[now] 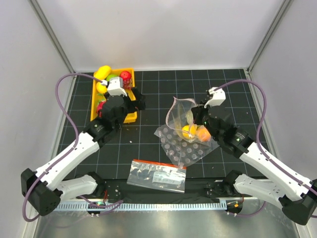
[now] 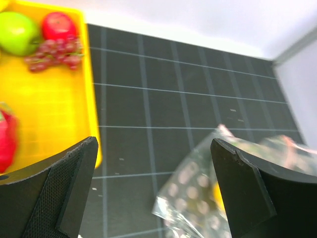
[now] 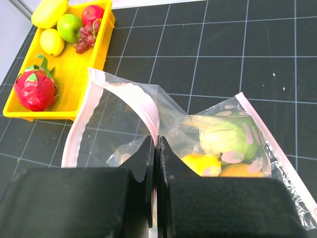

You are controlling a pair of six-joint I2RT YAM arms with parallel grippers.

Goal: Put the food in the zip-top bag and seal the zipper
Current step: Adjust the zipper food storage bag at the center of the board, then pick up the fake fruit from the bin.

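While three fruits (image 3: 223, 141) lie inside the zip-top bag (image 3: 124, 116), right fingers (image 3: 148, 153) clamp its rim; zipper (image 3: 141, 99) unsealed; left fingers (image 2: 74, 178) apart, empty; yellow tray (image 3: 74, 74), upper left, holds more.

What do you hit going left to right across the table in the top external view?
yellow tray → printed bag with the red band → zip-top bag with fruit inside
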